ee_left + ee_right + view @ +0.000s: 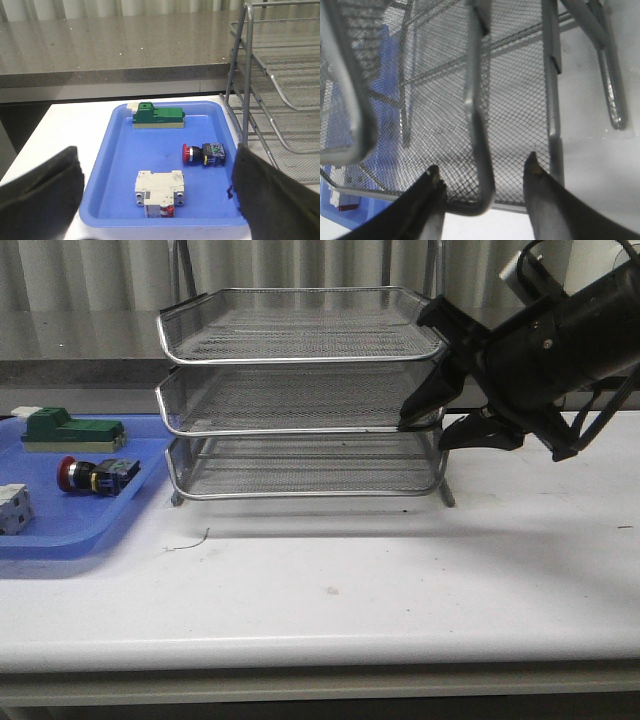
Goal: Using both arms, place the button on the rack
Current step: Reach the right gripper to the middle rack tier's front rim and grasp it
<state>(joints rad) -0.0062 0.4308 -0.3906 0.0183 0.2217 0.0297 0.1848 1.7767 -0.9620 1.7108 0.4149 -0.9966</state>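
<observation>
Nearest the front camera, the white table [330, 590] carries all items. Rack [300, 390], three wire-mesh tiers, stands at centre rear. Right gripper [440, 430] is at the rack's right front corner, jaws spread either side of the middle tier's chrome rim, apparently not clamped. Blue tray [70, 530] sits left of the rack. Left gripper [155, 195] is held up short of this tray, on its near side, fingers wide apart, holding nothing. Button [97, 475] lies on its side in the tray, red head pointing away from the rack.
</observation>
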